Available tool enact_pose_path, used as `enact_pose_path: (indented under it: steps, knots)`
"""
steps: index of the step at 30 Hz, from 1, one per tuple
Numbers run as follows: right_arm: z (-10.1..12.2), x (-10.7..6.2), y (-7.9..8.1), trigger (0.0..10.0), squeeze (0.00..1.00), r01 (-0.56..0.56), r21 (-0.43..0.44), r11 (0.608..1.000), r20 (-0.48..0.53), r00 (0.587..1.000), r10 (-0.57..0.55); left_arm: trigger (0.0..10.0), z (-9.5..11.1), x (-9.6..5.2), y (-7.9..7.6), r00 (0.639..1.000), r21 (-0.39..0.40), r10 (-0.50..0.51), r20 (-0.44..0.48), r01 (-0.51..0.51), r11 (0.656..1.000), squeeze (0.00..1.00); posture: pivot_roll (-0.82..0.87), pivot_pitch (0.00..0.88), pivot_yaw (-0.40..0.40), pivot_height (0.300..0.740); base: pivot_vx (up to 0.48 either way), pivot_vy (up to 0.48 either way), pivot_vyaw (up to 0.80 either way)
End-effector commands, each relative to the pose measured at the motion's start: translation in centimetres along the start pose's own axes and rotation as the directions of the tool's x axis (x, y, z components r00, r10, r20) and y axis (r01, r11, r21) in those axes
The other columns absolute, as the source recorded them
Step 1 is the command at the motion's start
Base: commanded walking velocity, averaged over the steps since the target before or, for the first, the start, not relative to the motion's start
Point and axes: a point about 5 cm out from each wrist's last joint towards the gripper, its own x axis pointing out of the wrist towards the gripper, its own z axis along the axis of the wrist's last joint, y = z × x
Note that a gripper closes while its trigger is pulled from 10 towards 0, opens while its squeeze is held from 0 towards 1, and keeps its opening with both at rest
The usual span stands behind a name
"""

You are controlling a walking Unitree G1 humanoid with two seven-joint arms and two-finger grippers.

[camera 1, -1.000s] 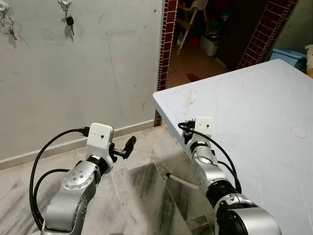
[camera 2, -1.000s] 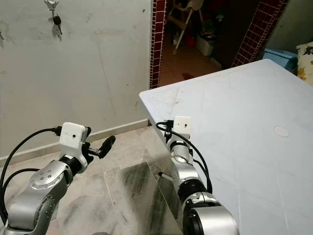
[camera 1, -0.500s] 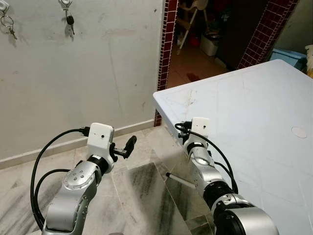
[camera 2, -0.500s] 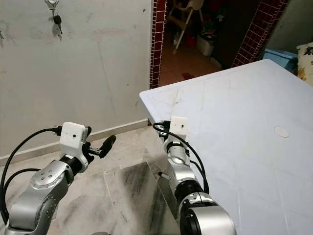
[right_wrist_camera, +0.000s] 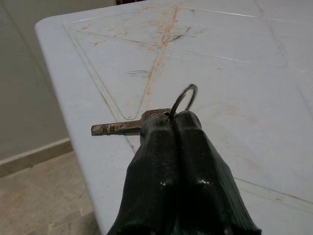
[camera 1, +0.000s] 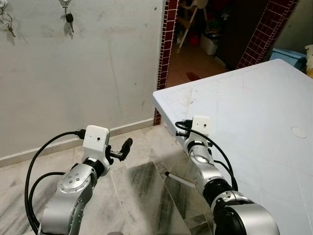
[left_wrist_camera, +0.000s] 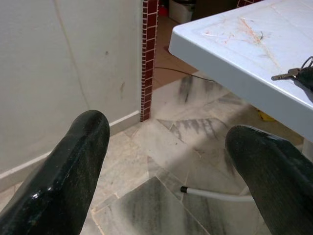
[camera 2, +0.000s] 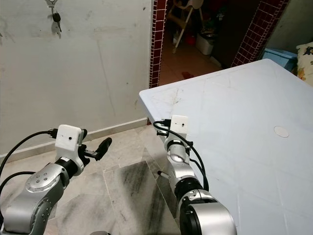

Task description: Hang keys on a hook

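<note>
Pinching a rusty key [right_wrist_camera: 120, 128] and ring, right gripper [right_wrist_camera: 175, 122] fingers closed, above white table [camera 1: 254, 103] corner, left gripper [left_wrist_camera: 171, 147] spread wide and empty, over marble floor [camera 1: 142, 196] at 9 o'clock of the table

White table over marble floor

The white table [camera 1: 254, 107] bears orange scratch marks near its corner and a round disc [camera 1: 299, 132]; below, grey-veined marble floor [camera 1: 142, 196]; a white table leg [camera 1: 182, 180] stands on it
</note>
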Motion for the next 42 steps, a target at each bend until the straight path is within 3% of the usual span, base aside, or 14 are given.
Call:
enact_pose_path:
  steps: [1,19,26,27,28,29,42]
  knots:
    - [0.1,0.2,-0.3,0.0,0.0,0.019,-0.009,1.0,-0.008,1.0,-0.019,10.0,0.1,-0.2,-0.2,1.0,0.002,-0.006,-0.002,0.006,1.0,0.0,0.33,0.075,-0.068,0.74,0.0,0.0,0.0]
    - [0.6,0.5,-2.3,0.0,0.0,0.083,-0.063,0.995,0.021,0.996,-0.082,10.0,0.0,-0.1,-0.2,1.0,0.01,-0.011,-0.012,0.011,1.0,0.0,0.33,0.063,-0.064,0.74,0.0,0.0,0.0]
    - [2.5,0.8,-1.8,0.0,0.0,-0.007,-0.048,0.999,0.13,0.991,0.013,10.0,0.1,0.3,-0.4,1.0,0.002,-0.014,-0.001,0.014,1.0,0.0,0.31,0.054,-0.071,0.74,0.0,0.0,0.0]
    - [2.7,0.7,-1.8,10.0,0.67,-0.033,-0.049,0.998,0.148,0.988,0.04,10.0,0.0,0.3,-0.6,1.0,-0.001,-0.018,-0.001,0.018,1.0,0.0,0.3,0.054,-0.072,0.74,0.0,0.0,0.0]
    - [2.8,0.7,-1.8,10.0,0.67,-0.044,-0.046,0.998,0.153,0.987,0.05,10.0,0.0,0.3,-0.6,1.0,-0.003,-0.019,-0.001,0.019,1.0,0.0,0.3,0.054,-0.072,0.74,0.0,0.0,0.0]
    - [2.8,0.7,-1.8,10.0,1.0,-0.058,-0.045,0.997,0.157,0.986,0.064,10.0,-0.1,0.3,-0.7,1.0,-0.004,-0.021,-0.001,0.021,1.0,0.0,0.3,0.054,-0.072,0.74,0.0,0.0,0.0]
    - [3.0,0.6,-2.8,10.0,1.0,-0.12,-0.069,0.99,0.191,0.973,0.131,10.0,0.0,0.5,-0.6,1.0,-0.008,-0.023,0.005,0.023,1.0,0.0,0.3,0.049,-0.069,0.74,0.0,0.0,0.0]
